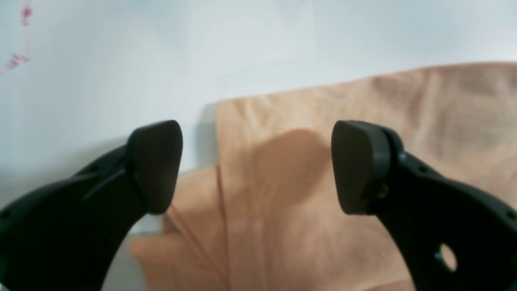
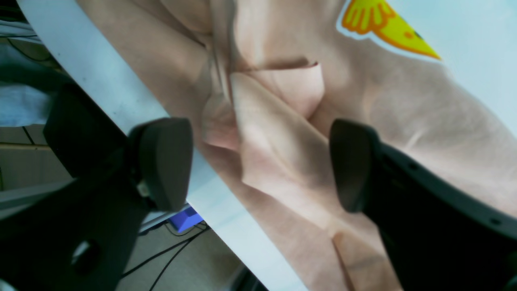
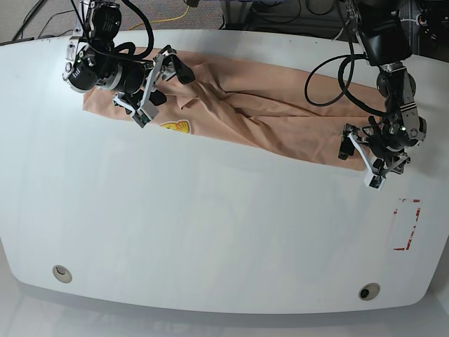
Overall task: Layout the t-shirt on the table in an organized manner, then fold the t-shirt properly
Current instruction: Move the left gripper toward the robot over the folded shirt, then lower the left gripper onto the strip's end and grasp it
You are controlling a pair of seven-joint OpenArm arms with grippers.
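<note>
Left gripper (image 1: 256,167) jaws spread wide over the t-shirt (image 3: 266,116) corner, holding nothing, right gripper (image 2: 260,163) also gaping above bunched folds near its yellow print (image 3: 174,127), shirt stretched rumpled across the table (image 3: 210,232) far side

A glossy white desk (image 3: 210,232) with rounded corners fills the base view, carrying a peach t-shirt (image 3: 280,116) stretched in a rumpled band from about 10 o'clock to 3 o'clock, its yellow print (image 3: 175,127) facing up near the 10 o'clock end. A red tape rectangle (image 3: 406,225) marks the surface at 4 o'clock, apart from the cloth. Two small round grommets sit near the front edge, one (image 3: 62,272) at 8 o'clock and the other (image 3: 368,290) at 5 o'clock.
</note>
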